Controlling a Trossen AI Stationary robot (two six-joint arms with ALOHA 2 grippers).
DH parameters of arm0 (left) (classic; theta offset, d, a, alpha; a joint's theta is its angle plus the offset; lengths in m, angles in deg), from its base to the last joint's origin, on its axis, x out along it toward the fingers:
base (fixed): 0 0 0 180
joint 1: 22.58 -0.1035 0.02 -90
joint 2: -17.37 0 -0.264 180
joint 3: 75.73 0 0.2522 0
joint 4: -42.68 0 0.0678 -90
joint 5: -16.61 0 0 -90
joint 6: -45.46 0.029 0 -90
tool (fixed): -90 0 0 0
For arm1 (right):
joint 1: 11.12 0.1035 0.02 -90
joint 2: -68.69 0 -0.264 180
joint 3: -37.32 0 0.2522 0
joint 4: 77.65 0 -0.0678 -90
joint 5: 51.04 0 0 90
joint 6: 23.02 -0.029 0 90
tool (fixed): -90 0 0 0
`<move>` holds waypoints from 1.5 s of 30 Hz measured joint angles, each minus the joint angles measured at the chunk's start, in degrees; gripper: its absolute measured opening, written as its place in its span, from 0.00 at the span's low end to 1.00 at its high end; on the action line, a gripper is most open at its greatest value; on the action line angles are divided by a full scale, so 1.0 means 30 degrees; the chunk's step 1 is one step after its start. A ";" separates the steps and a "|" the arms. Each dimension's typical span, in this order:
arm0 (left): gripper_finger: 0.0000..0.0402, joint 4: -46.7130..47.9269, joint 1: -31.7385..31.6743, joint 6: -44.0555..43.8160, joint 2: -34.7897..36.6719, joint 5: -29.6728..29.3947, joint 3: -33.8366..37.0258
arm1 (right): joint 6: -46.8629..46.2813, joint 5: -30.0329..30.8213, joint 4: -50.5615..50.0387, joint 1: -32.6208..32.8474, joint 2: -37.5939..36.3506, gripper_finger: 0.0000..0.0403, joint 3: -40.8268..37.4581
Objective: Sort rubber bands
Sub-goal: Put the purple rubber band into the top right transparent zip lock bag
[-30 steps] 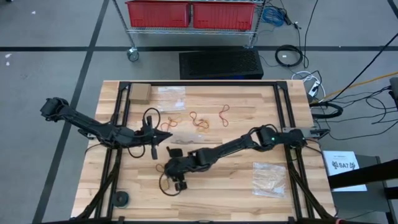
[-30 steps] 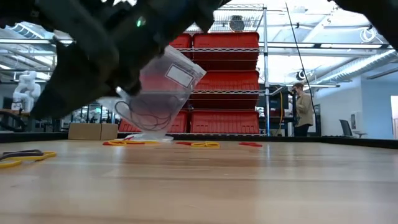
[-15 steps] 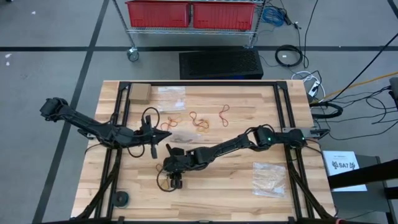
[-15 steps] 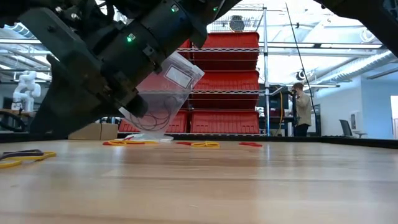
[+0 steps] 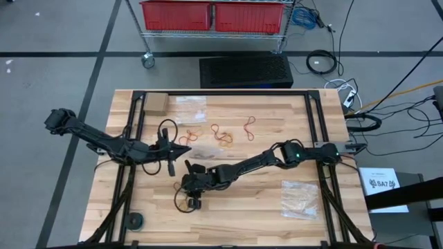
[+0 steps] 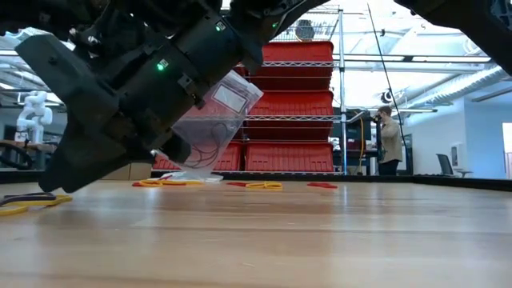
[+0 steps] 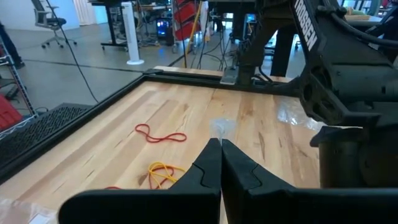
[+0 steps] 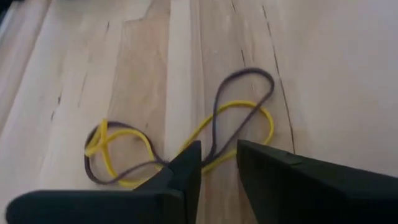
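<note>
A pale wooden table [image 5: 263, 200] stands on grey flooring, with red bins [image 5: 213, 15] on a wire shelf beyond its far edge and a person [image 6: 390, 140] in the room behind. Rubber bands [image 5: 221, 133] lie scattered near the far edge; a yellow and a dark band [image 8: 180, 140] sit tangled near the front edge. The right gripper [image 8: 217, 163] hangs just over that tangle, jaws narrowly apart astride the bands. The left gripper [image 7: 220, 163], jaws pressed together, holds a clear bag [image 6: 212, 120] left of the table's middle.
</note>
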 joint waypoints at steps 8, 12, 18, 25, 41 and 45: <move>0.00 0.0002 -0.0010 -0.0002 0.0000 0.0000 0.0000 | -0.0216 0.0112 0.0269 -0.0071 0.0226 0.26 0.0021; 0.00 0.0002 -0.0002 -0.0005 0.0000 0.0007 -0.0007 | -0.0443 0.0056 0.0506 -0.0102 0.0564 0.21 0.0051; 0.00 0.0025 0.0012 -0.0007 0.0000 0.0004 -0.0007 | -0.0611 0.0359 0.0259 -0.0102 0.0593 0.12 0.0058; 0.00 0.0039 0.0114 -0.0010 0.0000 0.0007 -0.0007 | -0.0259 0.0454 -0.0500 -0.0094 0.0119 0.01 0.0008; 0.00 0.0046 0.0132 -0.0053 0.0000 0.0007 -0.0007 | 0.1690 0.1632 -0.3613 0.0037 -0.3360 0.00 -0.0022; 0.00 -0.0011 0.0239 -0.0053 0.0000 0.0022 -0.0007 | 0.2148 0.1628 -0.4460 0.0339 -0.4404 0.00 -0.0022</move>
